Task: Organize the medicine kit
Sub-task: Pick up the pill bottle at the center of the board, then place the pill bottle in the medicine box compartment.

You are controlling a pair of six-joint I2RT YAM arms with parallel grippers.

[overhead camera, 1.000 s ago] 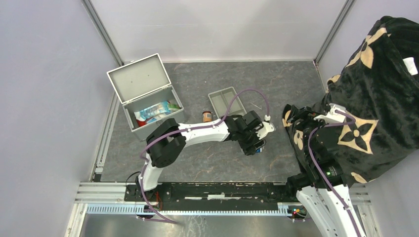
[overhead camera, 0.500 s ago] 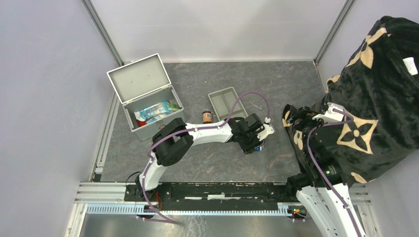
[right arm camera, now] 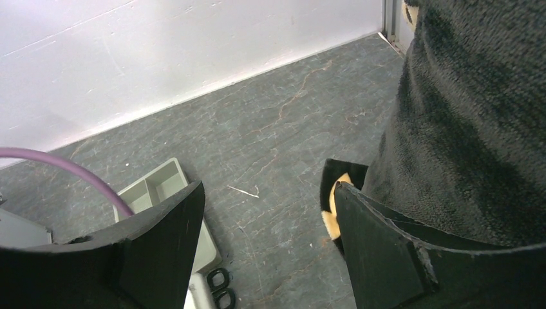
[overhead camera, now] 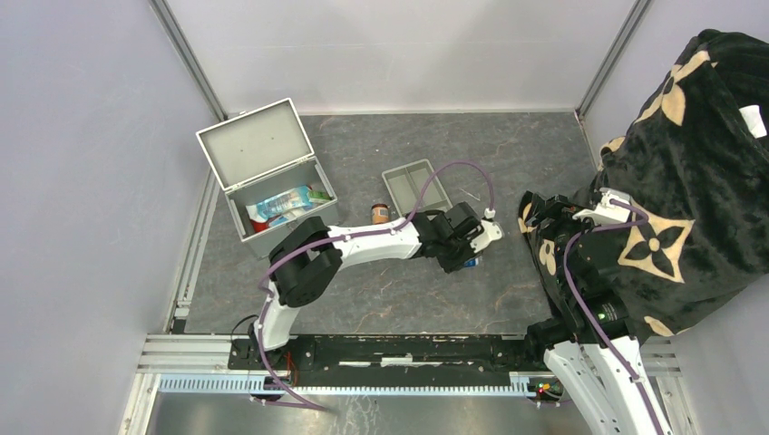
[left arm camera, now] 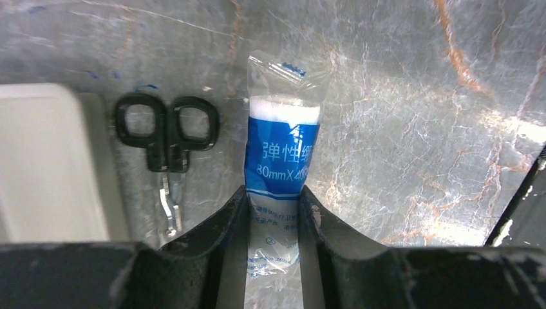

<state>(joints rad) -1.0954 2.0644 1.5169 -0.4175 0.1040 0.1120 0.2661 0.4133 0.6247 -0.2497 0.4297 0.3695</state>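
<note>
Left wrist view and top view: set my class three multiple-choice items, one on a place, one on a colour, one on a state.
1. In the left wrist view, where do the scissors lie?
A. On the table, left of the bandage packet
B. Inside the grey tray
C. On top of the packet

2. What colour are the scissors' handles?
A. Red
B. Black
C. Yellow

3. How is the medicine kit?
A. Shut and latched
B. Lying on its side
C. Lid swung open

Answers: 1 A, they rest flat on the table beside the packet. 2 B, both finger loops are black. 3 C, the top view shows the lid raised and the inside exposed.
</note>
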